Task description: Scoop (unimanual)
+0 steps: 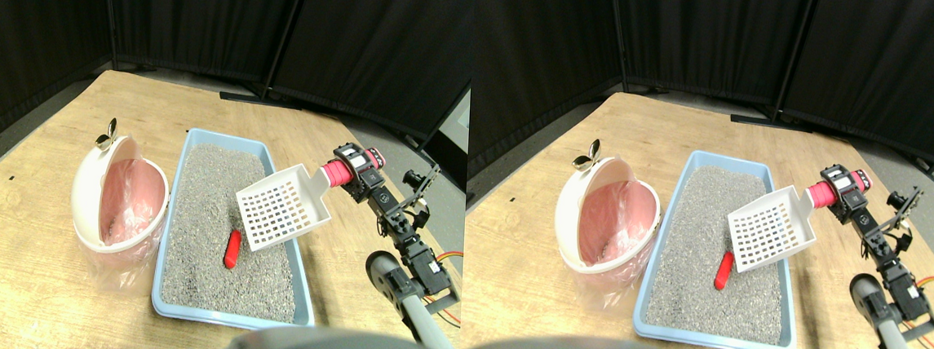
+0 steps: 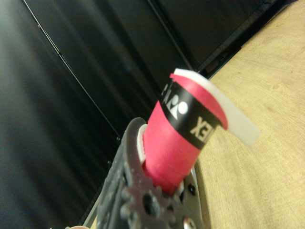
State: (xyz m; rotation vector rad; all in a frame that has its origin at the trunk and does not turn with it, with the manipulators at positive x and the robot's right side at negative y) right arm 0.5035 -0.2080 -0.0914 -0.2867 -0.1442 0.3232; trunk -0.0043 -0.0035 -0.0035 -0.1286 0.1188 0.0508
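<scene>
A wooden table (image 1: 15, 228) carries everything, with black curtains (image 1: 196, 16) standing along its far edge. Near the middle lies a long light-blue litter tray (image 1: 191, 142) filled with grey granules (image 1: 210, 269). To the left of the tray, just beside it, stands a cream bin (image 1: 84, 186) lined with a pink bag (image 1: 133, 197), its mouth tipped toward the tray. A white slotted scoop (image 1: 282, 207) hangs in the air over the right side of the tray, its perforated face tilted down and to the left, clear of the granules. Its pink wrapped handle (image 1: 336, 173) points up and to the right into the right hand (image 1: 357, 170). In the wrist view the hand (image 2: 159, 191) is pinching that handle (image 2: 176, 143), the dark jaws pressing against it on either side. A small red piece (image 1: 232, 249) lies on the granules just below the near-left corner of the scoop, apart from it.
</scene>
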